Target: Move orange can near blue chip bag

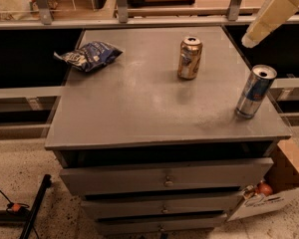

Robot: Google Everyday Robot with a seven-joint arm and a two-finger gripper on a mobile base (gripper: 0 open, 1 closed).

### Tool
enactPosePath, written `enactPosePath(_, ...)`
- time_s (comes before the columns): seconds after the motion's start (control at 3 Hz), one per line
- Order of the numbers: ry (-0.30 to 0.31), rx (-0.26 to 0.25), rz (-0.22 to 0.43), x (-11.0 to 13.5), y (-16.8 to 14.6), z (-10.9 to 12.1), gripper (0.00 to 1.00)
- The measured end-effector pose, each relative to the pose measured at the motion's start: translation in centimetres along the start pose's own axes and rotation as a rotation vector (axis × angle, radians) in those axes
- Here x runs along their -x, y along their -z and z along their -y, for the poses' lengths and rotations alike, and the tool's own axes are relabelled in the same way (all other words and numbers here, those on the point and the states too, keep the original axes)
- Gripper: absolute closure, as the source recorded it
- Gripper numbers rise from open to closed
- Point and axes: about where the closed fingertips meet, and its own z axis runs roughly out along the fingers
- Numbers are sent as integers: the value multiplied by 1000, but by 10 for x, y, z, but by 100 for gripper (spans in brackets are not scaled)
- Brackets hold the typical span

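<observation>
The orange can stands upright on the grey cabinet top, toward the back and right of centre. The blue chip bag lies wrinkled near the back left corner, well apart from the can. My gripper is a cream-coloured piece hanging in the air at the upper right, above the cabinet's right edge. It is to the right of the orange can and higher than it, and it holds nothing that shows.
A taller blue-and-silver can stands upright near the right edge, below the gripper. The cabinet has drawers in front. A cardboard box sits on the floor at the right, black stand legs at the left.
</observation>
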Motion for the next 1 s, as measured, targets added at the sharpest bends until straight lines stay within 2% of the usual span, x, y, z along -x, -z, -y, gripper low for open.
enactPosePath(0.67,-139,61,165,1,-57,-1,0)
enactPosePath(1.0,-154,89,219,8,-84,-7,0)
